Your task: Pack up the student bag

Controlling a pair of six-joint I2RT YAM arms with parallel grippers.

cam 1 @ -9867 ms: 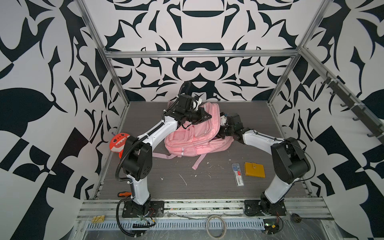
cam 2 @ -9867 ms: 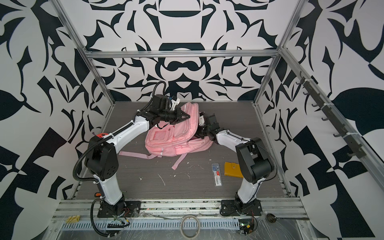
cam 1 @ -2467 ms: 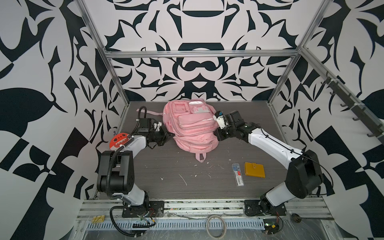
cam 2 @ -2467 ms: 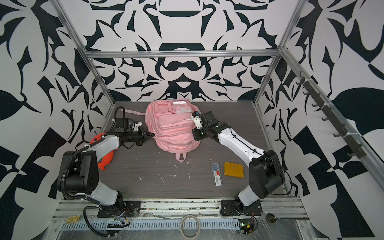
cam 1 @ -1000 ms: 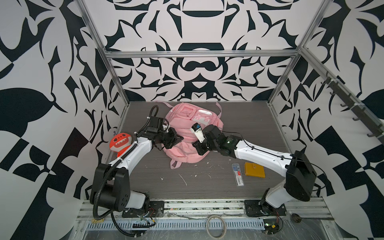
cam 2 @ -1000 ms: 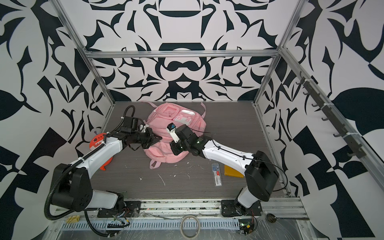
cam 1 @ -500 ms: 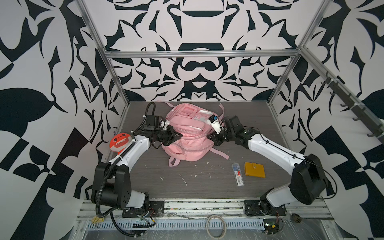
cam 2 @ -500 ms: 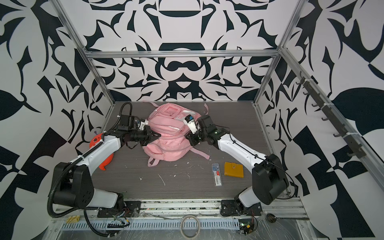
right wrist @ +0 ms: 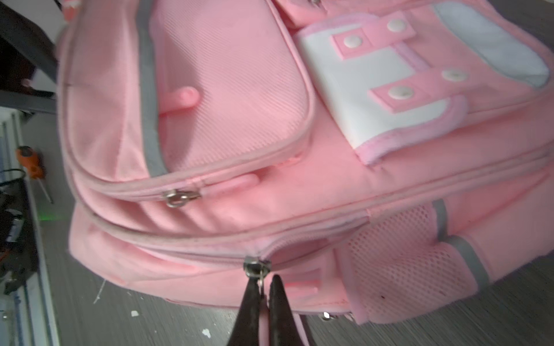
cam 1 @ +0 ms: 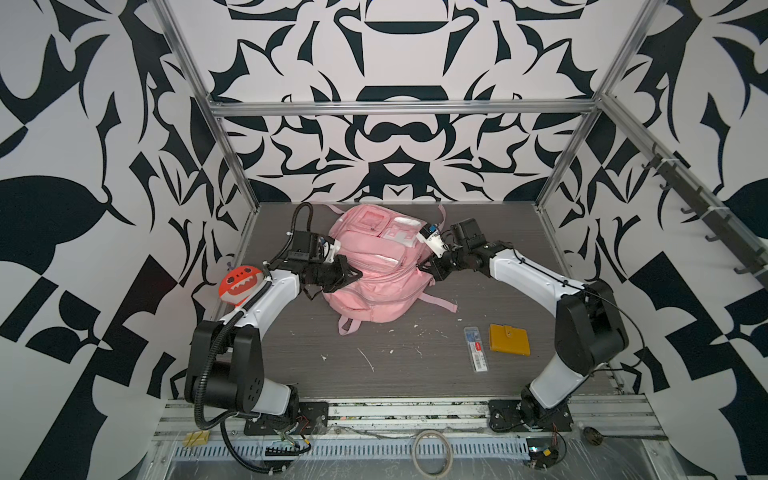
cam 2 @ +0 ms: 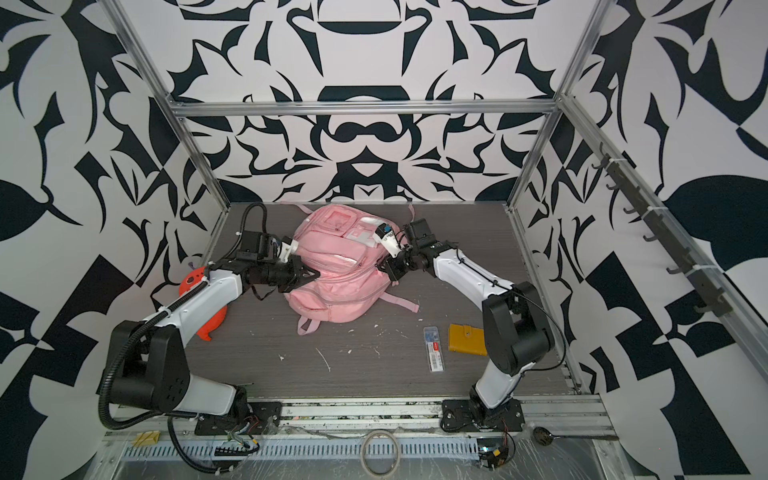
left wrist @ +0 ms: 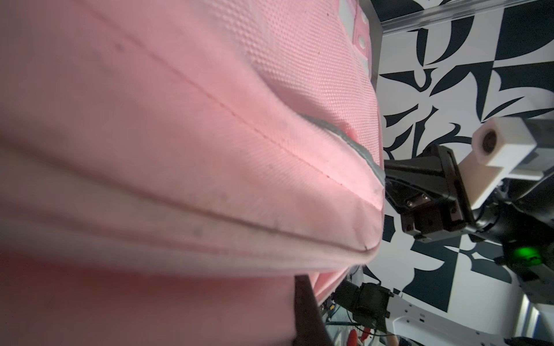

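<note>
While bag (cam 1: 374,286) is sagging soft, likely light, we are clamping left gripper (cam 1: 350,275) on its side, right gripper (right wrist: 265,280) on zip pull (right wrist: 257,267).

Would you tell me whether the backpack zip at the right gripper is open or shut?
Partly open: the student bag gapes slightly beside the zip slider, whose pull the right gripper pinches.
</note>
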